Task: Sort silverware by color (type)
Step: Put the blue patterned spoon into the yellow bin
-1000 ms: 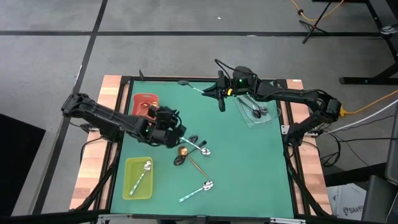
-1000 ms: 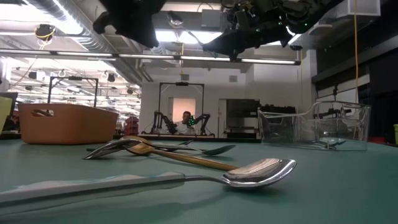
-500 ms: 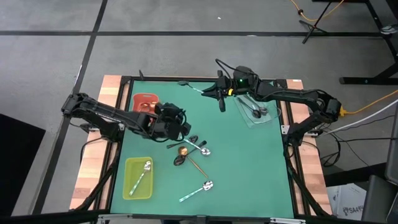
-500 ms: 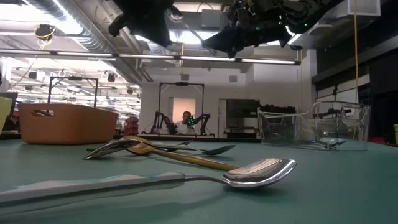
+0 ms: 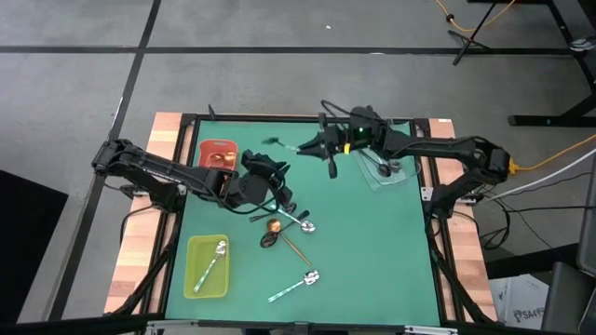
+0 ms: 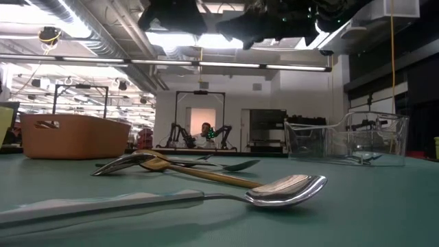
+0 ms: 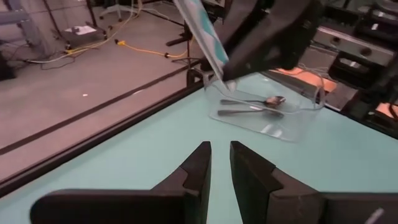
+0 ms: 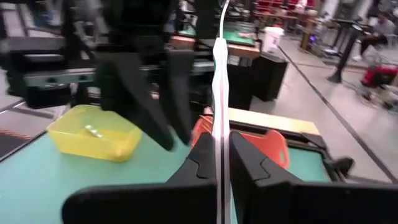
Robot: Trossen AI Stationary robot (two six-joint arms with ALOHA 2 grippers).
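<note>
The right gripper (image 5: 328, 149) is clenched on a mint-handled spoon (image 8: 221, 87), whose handle runs straight out between its fingers. The left gripper (image 7: 220, 163) hangs just short of that spoon with a narrow gap between its fingers, holding nothing.

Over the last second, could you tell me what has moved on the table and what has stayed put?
The left gripper has swung toward the table's middle, nearing the right gripper, which shifted slightly toward the near edge, still shut on a mint-handled spoon. The loose spoons and all three trays have stayed put.
</note>
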